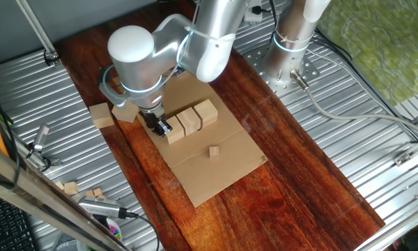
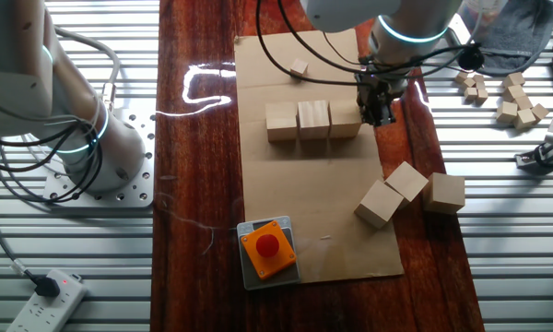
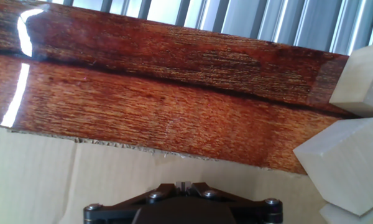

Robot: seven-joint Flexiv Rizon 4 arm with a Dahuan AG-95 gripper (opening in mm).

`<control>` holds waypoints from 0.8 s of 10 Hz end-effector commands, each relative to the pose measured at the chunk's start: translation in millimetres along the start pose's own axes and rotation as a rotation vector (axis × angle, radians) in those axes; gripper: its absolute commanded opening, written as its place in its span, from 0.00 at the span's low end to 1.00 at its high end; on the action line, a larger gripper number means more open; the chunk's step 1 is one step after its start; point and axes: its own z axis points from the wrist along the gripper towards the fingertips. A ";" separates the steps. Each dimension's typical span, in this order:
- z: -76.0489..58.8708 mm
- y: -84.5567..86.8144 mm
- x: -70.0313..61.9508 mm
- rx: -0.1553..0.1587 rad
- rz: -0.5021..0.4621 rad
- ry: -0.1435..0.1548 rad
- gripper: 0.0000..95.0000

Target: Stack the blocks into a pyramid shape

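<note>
On the cardboard sheet (image 2: 313, 198), three wooden cubes (image 2: 312, 120) form a row; the gripper (image 2: 378, 112) sits at the end cube, its opening unclear. Three loose cubes (image 2: 409, 192) wait nearby. Lifting carelessly could skew the base row.

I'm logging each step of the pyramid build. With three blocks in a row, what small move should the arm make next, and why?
Probably lift clear and move toward the three loose blocks. The row of three blocks already forms a base on the cardboard, with nothing on top. The gripper sits at the row's end; whether it is open or grips that block is unclear.
</note>
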 end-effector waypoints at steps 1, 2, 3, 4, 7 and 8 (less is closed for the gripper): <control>0.0 4.2 -3.7 -0.012 0.016 -0.006 0.00; -0.5 6.7 -6.3 -0.011 0.023 -0.005 0.00; -1.2 10.3 -8.2 -0.010 0.031 -0.002 0.00; -1.2 10.9 -8.5 -0.009 0.031 -0.002 0.00; -1.2 11.3 -8.1 -0.010 0.027 0.002 0.00; -0.7 11.4 -7.4 -0.011 0.027 0.003 0.00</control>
